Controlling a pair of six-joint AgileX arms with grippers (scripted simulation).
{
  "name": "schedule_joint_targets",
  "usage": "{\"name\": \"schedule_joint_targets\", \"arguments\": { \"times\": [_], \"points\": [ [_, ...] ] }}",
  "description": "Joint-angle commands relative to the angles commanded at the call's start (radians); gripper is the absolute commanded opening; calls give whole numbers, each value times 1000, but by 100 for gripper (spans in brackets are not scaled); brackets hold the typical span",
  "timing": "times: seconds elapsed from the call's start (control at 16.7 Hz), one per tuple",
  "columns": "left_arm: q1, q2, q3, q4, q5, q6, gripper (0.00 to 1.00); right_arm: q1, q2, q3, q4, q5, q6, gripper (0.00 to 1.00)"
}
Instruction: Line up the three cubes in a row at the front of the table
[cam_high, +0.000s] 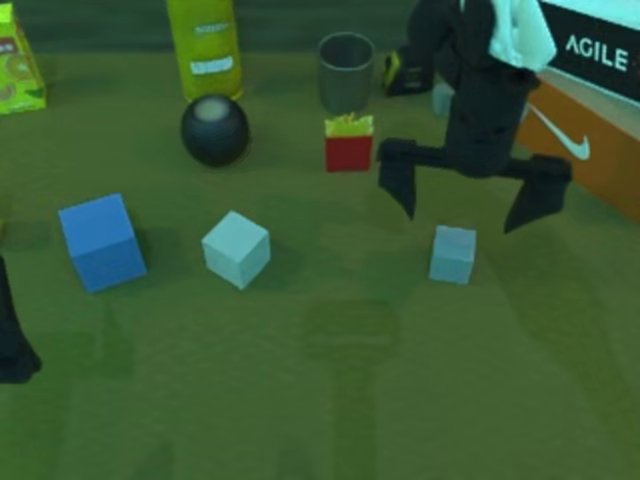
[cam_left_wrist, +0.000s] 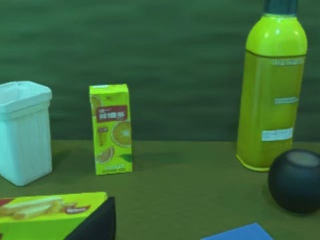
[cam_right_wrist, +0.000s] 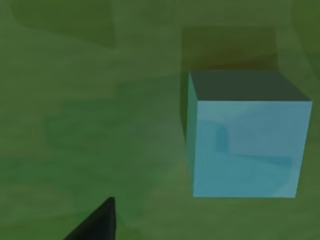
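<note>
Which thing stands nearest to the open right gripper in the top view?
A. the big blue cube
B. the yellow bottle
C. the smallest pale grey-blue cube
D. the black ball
C: in the top view the right gripper hangs open just above and behind the smallest pale grey-blue cube, not touching it; the blue cube, black ball and yellow bottle all lie far to the left.
</note>
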Motion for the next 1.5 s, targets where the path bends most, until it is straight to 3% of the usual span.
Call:
{"name": "schedule_joint_targets", "arguments": {
  "times": [0.54, 0.84, 1.5],
  "points": [
    [0, 0, 0, 0, 0, 0, 100, 6, 97, -164, 264, 1, 3, 100],
    [0, 0, 0, 0, 0, 0, 100, 7, 107, -180, 286, 2, 3, 100],
    [0, 0, 0, 0, 0, 0, 100, 7, 107, -180, 286, 2, 3, 17]
  ]
}}
